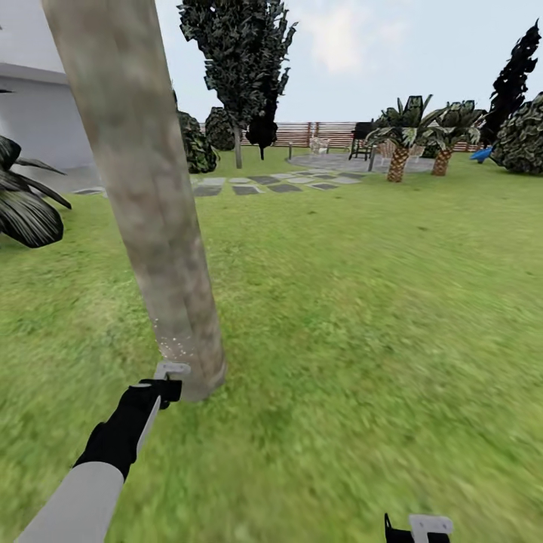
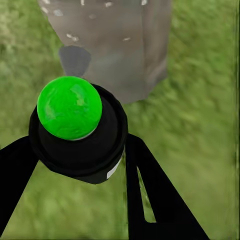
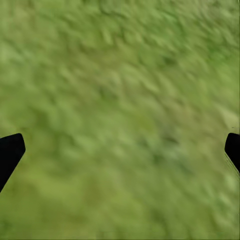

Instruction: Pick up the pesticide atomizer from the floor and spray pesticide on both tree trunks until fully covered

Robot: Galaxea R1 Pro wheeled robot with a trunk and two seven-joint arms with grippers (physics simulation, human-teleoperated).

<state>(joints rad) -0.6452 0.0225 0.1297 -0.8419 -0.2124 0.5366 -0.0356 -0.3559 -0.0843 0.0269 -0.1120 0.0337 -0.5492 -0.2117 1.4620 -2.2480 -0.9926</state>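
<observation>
A thick, mottled grey-tan tree trunk [image 1: 143, 196] rises close at the left of the head view. A mist of white pesticide specks [image 1: 175, 345] clings near its base, and more specks [image 2: 72, 37] dot the trunk [image 2: 115, 45] in the left wrist view. My left gripper [image 1: 167, 386] sits right at the trunk's foot, shut on the pesticide atomizer [image 2: 75, 130], a black body with a round green top. A second tree [image 1: 240, 53] with dark jagged foliage stands far back on the lawn. My right gripper [image 1: 418, 528] is open over bare grass, its fingertips [image 3: 11, 150] wide apart.
The grass lawn [image 1: 362, 302] stretches ahead to a brown slat fence [image 1: 320, 134]. Two scaly palms [image 1: 397, 147] and a near-black tree [image 1: 513, 75] stand at the back right. Stepping stones [image 1: 264, 183] lead to a paved patch. A dark spiky plant [image 1: 26, 204] sits at the left.
</observation>
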